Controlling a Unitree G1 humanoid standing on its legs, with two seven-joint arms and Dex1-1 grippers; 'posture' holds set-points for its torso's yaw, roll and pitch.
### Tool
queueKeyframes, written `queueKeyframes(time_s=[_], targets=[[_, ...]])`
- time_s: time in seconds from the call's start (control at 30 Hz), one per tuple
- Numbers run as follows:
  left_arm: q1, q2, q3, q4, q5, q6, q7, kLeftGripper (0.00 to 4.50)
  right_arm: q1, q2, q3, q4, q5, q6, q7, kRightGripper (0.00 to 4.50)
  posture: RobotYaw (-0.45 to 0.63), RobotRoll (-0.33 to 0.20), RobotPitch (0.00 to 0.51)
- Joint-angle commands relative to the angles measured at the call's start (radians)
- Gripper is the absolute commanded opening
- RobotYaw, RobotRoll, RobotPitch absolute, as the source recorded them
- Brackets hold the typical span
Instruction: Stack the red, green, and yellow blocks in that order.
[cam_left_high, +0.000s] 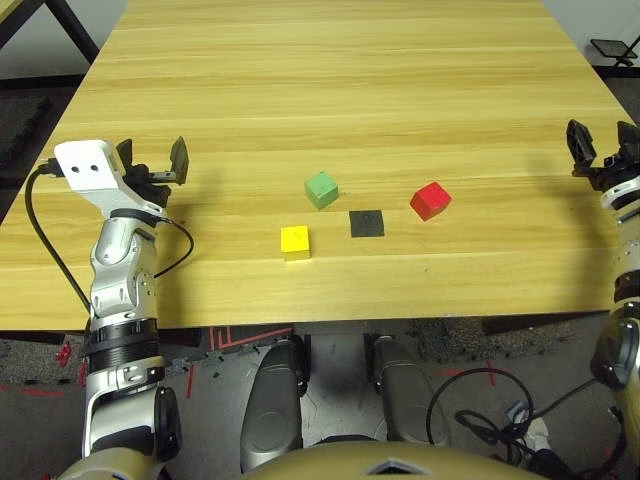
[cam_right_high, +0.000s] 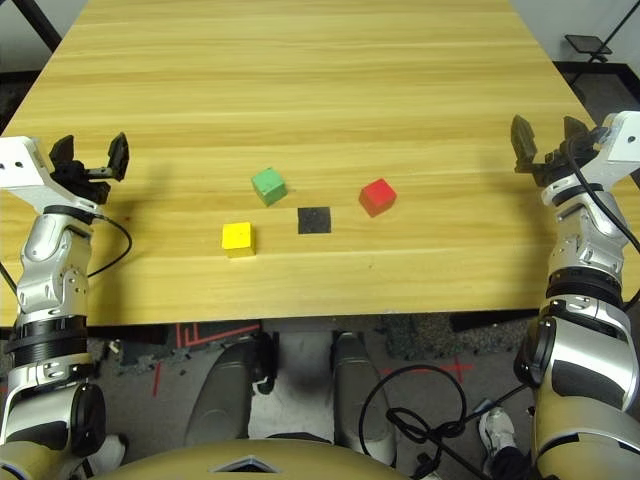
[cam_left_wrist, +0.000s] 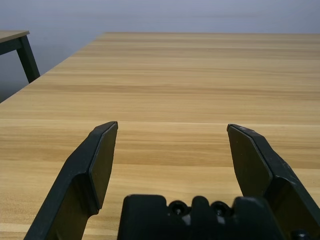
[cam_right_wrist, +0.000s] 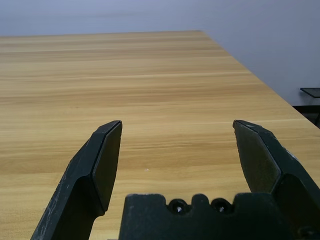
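Three small cubes lie apart near the table's front middle. The red block (cam_left_high: 430, 200) is the rightmost, the green block (cam_left_high: 321, 188) sits left of it and slightly farther back, and the yellow block (cam_left_high: 295, 241) is nearest the front edge. My left gripper (cam_left_high: 152, 159) hovers open over the table's left side, well left of the cubes, with nothing between its fingers (cam_left_wrist: 102, 160). At the table's right edge my right gripper (cam_right_high: 538, 140) is open too and holds nothing, its fingers (cam_right_wrist: 105, 160) pointing along bare wood.
A flat black square marker (cam_left_high: 367, 223) lies on the wooden table (cam_left_high: 330, 90) between the red and yellow cubes. A black cable (cam_left_high: 40, 240) loops from my left wrist over the table's front left edge. Cables lie on the floor below.
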Motion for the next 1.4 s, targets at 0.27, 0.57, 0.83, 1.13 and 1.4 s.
queueKeyframes(time_s=[0.27,0.57,0.83,1.13,1.4], targets=[[-0.064,0.134,-0.006,-0.028,-0.167,0.151,-0.278,4.46,-0.099,-0.1,0.103,-0.015,-0.021,0.234,0.243,4.5,0.05,-0.011,0.216],[-0.287,0.495,-0.172,-0.035,-0.298,0.456,-0.813,4.46,-0.355,-0.179,0.437,0.037,-0.193,0.26,0.917,4.5,0.11,-0.027,0.209],[-0.396,0.498,-0.324,-0.056,-0.27,0.555,-0.941,4.46,-0.457,-0.168,0.802,0.037,-0.13,0.095,1.005,4.5,0.14,-0.035,0.201],[-0.373,0.465,-0.367,-0.184,-0.28,0.723,-0.889,4.46,-0.562,-0.131,1.097,0.082,-0.042,-0.105,1.005,4.5,0.18,-0.033,0.195],[-0.324,0.439,-0.348,-0.235,-0.291,0.754,-0.852,4.46,-0.609,-0.055,1.167,0.187,-0.078,-0.266,1.005,4.5,0.2,-0.029,0.196]])
